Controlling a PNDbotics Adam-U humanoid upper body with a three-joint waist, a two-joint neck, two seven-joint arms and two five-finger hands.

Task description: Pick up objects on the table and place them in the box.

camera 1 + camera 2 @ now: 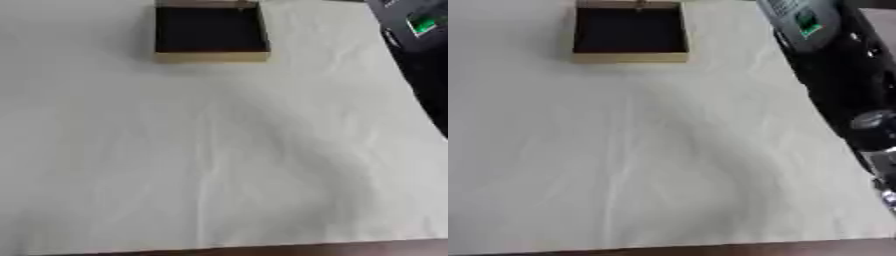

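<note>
Nearest: a brown table edge under a white cloth, wrinkled and bare of anything loose to pick up. Slightly left of centre, at the top: the box, open, dark inside, pale rim, nothing visible in it. At the right edge: a black arm with a green light, hand out of sight, so fingers impossible to judge, likewise the other hand. Best next: scan for objects beyond this view, then approach the box from above, clearing the near rim before letting go.
</note>
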